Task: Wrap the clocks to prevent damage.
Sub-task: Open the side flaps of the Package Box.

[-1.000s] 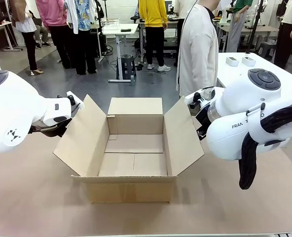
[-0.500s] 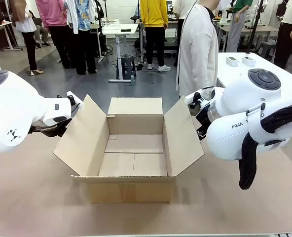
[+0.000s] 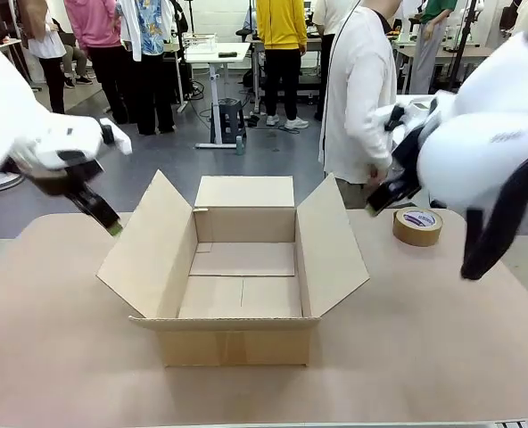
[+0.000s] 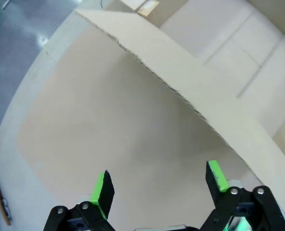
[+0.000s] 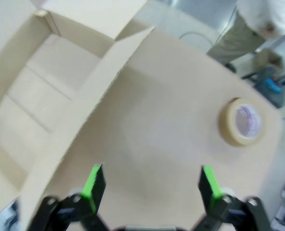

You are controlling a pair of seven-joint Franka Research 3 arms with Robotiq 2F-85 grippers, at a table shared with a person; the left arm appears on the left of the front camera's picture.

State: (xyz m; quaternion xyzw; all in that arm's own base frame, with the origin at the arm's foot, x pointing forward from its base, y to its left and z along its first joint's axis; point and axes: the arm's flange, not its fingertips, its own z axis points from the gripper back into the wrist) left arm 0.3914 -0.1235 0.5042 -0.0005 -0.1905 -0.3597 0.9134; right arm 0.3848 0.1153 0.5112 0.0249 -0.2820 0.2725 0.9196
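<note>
Nothing legible; the tape roll [image 3: 417,226] bears a blurred purple label.

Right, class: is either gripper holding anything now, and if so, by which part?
Nothing is held. The left gripper and the right gripper are both open and empty, either side of the cardboard box.

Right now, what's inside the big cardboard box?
The cardboard box looks empty: only its bare floor and inner walls show. Its front wall hides the nearest strip of floor.
</note>
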